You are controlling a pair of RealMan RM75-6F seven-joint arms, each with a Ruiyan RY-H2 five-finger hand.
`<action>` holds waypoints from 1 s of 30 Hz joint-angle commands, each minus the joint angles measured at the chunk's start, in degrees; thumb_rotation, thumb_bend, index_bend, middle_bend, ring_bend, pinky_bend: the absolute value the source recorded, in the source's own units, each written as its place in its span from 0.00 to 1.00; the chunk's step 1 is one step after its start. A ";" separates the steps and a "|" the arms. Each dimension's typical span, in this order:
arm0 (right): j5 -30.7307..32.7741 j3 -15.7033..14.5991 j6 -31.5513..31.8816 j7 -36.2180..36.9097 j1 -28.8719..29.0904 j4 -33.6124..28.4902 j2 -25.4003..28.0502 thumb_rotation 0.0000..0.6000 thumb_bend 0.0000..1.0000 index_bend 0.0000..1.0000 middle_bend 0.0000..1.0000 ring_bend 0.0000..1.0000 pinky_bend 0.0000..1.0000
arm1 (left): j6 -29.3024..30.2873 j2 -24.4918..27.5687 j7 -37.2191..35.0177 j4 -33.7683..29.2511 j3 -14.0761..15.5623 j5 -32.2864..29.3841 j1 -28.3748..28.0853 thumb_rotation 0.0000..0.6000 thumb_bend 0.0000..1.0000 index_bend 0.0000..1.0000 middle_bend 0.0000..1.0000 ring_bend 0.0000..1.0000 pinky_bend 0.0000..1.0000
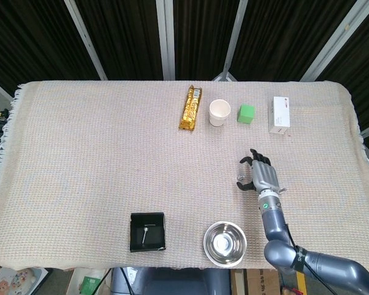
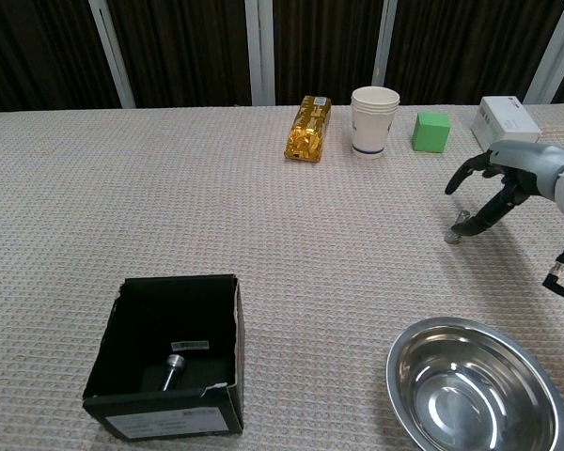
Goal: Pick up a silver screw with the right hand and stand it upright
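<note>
A small silver screw (image 2: 454, 233) stands on the woven cloth at the right of the table, also seen as a tiny speck (image 1: 239, 179) in the head view. My right hand (image 2: 508, 183) (image 1: 263, 176) is just right of it with fingers spread apart. One fingertip (image 2: 472, 221) is still close against the screw's top, and another finger (image 2: 459, 180) is lifted clear above it. A second silver screw (image 2: 175, 365) (image 1: 146, 232) lies on its side inside the black box (image 2: 132, 425) (image 1: 135, 230). My left hand is not in view.
A steel bowl (image 2: 423, 352) (image 1: 208, 236) sits near the front edge, below the hand. Along the back stand a gold packet (image 2: 308, 127), a paper cup (image 2: 374, 120), a green cube (image 2: 430, 132) and a white box (image 2: 506, 122).
</note>
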 commanded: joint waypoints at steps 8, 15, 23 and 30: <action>-17.24 -1.60 10.66 6.75 -11.73 -23.03 21.02 1.00 0.25 0.31 0.00 0.00 0.00 | 0.55 0.22 -0.53 -0.24 0.16 0.44 0.37 1.00 0.04 0.07 0.07 0.02 0.13; -38.35 -10.59 13.62 21.63 -24.21 -21.98 30.71 1.00 0.25 0.31 0.00 0.00 0.00 | 0.95 0.08 0.28 -0.73 0.73 1.51 0.54 1.00 0.04 0.07 0.07 0.02 0.13; -58.36 -19.26 24.35 34.22 -34.23 -4.50 25.24 1.00 0.25 0.25 0.00 0.00 0.00 | 1.64 -0.04 0.79 -0.99 0.64 1.22 0.94 1.00 0.04 0.07 0.07 0.02 0.13; -60.42 -19.61 24.72 25.73 -34.82 -0.46 22.89 1.00 0.25 0.19 0.00 0.00 0.00 | 1.52 -0.23 0.40 -0.56 0.61 1.77 0.69 1.00 0.04 0.07 0.06 0.02 0.13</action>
